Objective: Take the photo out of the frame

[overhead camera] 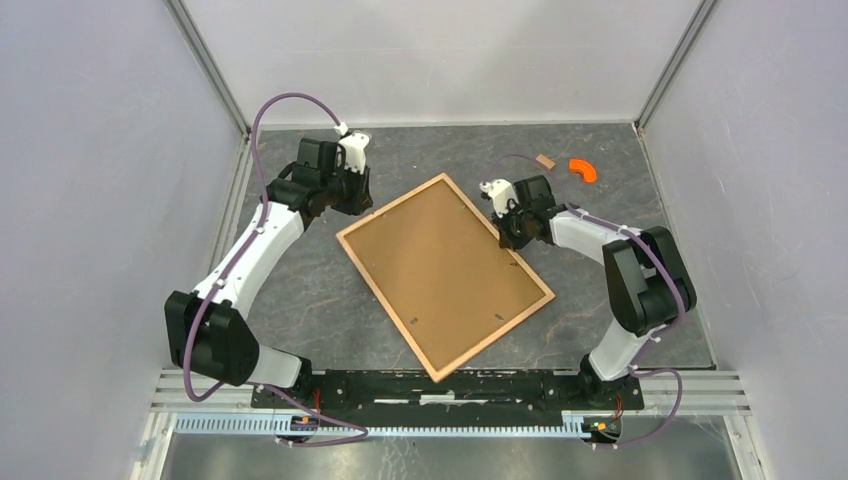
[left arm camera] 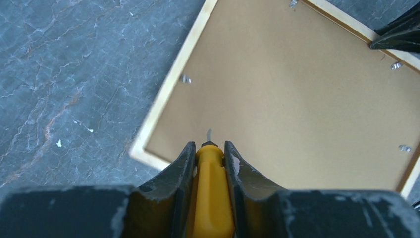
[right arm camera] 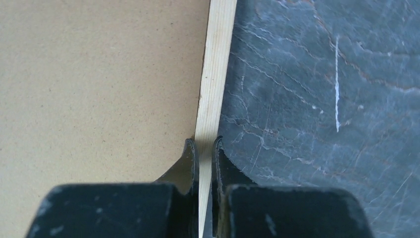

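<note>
While lying back-up on the table (overhead camera: 300,300), frame (overhead camera: 387,308): turned at an angle between the two arms, plain brown backing board (overhead camera: 445,270) on show, thin wooden edge all round.
Photo: nowhere in sight; most likely shut inside the frame under the backing board, though that is only a judgement.
Right pincer (right arm camera: 204,144): closed tight on the frame's far right edge, one finger on the board side, the other on the table side. Looks like steadying the frame.
Left pincer (left arm camera: 208,148): clamped round a yellow tool (left arm camera: 212,198), with its small metal tip (left arm camera: 209,134) poking out over the board, just inside the frame's far left corner.
Metal tabs (left arm camera: 185,79): several dotted along the inner edge, sitting over the board; too small to judge as bent up or flat.
Done so far: frame back-up, tool gripped, edge pinched. Setting-up only, by the look of it.
Left to do: tabs to turn back, board to lift away, photo to draw out. Nearly the whole job, then.
Next move, as a guess: tool tip to the nearest tab, with a firm hold on the right against sliding.
Far right of the table: small orange piece (overhead camera: 583,170) and little wood block (overhead camera: 545,161), well apart from the frame.
</note>
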